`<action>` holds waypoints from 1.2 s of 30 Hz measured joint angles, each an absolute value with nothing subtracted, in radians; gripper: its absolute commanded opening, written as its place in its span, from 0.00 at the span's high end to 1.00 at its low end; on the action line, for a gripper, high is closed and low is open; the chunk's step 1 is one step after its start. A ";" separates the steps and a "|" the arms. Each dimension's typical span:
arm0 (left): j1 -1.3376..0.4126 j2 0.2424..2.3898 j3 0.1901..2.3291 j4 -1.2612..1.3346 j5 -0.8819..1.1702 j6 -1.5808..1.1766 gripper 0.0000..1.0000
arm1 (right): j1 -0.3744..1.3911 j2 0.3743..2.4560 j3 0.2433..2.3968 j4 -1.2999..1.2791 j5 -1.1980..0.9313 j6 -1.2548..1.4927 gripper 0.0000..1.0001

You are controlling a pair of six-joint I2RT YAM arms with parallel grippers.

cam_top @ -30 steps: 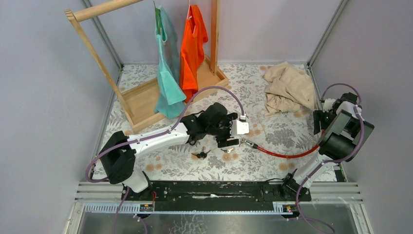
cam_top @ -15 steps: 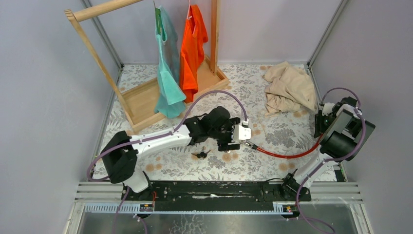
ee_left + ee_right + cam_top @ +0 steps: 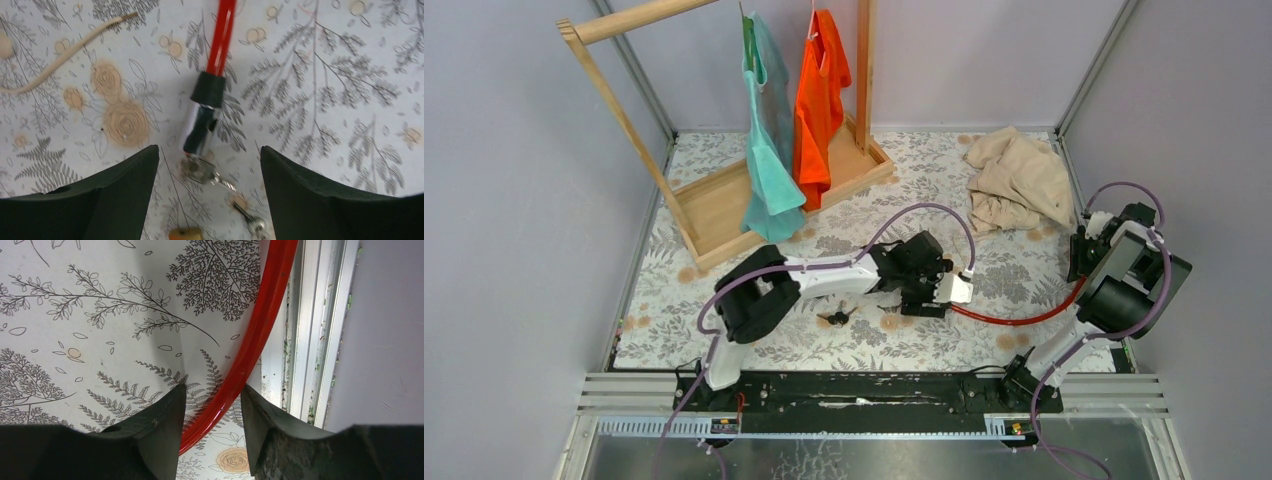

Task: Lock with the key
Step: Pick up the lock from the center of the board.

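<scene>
**Lock** (image 3: 202, 125): chrome end with black collar, lying flat near the middle of the table (image 3: 774, 345), toward the near edge. Red cable (image 3: 1014, 318) trailing off to the right edge.

**Keys** (image 3: 205, 171): small silver bunch just beside the chrome end. Touching or not, cannot tell.

**Left gripper** (image 3: 207, 150): poised above lock end and keys, jaws wide apart, holding nothing.

**Right gripper** (image 3: 212, 390): at the right edge over the cable, jaws narrowly apart, cable showing in the gap, no grip on it evident.

**Step, as judged:** lock pick-up, not yet made; locking not begun.

**Next, as judged:** descent onto the chrome end, closure on it, then alignment of a key with the keyway.

**Hidden or unclear:**
- Keyway not visible.
- Keys blurred, partly cut off at the frame bottom.
- Lock end covered by the gripper in the top view.
- Black item (image 3: 836, 317) toward the near edge, possibly another key, too small to tell.

**Also present:** rack (image 3: 724, 200) at the far left corner, cloth (image 3: 1019, 175) at the far right corner.
</scene>
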State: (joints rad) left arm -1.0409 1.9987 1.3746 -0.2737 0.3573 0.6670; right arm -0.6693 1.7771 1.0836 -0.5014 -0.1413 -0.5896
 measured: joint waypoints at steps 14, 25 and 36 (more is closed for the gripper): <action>-1.042 2.116 1.471 -0.285 0.367 0.755 0.42 | -0.670 1.774 1.081 -0.499 -0.148 -0.585 0.51; -1.043 2.105 1.444 -0.269 0.343 0.798 0.89 | -0.670 1.740 1.062 -0.486 -0.154 -0.579 0.79; -1.042 2.017 1.451 -0.424 0.363 0.818 1.00 | -0.670 1.666 0.986 -0.485 -0.180 -0.552 0.96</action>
State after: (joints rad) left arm -1.0424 2.0174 1.4506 -0.4240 0.3634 0.8185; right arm -0.6697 1.6657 0.9855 -0.4847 -0.1802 -0.5518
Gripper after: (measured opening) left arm 0.346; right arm 0.080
